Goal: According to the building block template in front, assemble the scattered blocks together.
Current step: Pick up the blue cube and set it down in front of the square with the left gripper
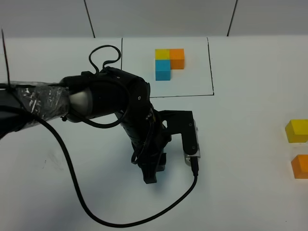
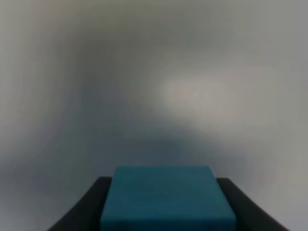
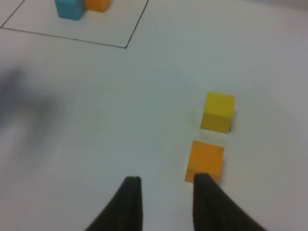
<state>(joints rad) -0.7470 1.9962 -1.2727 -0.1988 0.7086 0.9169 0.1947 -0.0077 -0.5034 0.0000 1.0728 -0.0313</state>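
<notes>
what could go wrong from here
1. The open right gripper has one finger lined up over the edge of the orange cube. Coming down, it could shove that cube towards the yellow cube close by.
2. The loose black cable trails across the white table and could snag when the left gripper moves the blue cube it holds.

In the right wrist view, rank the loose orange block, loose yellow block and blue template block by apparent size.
1. Loose orange block, nearest the camera.
2. Loose yellow block, only slightly smaller.
3. Blue template block, farthest and partly cropped.
</notes>
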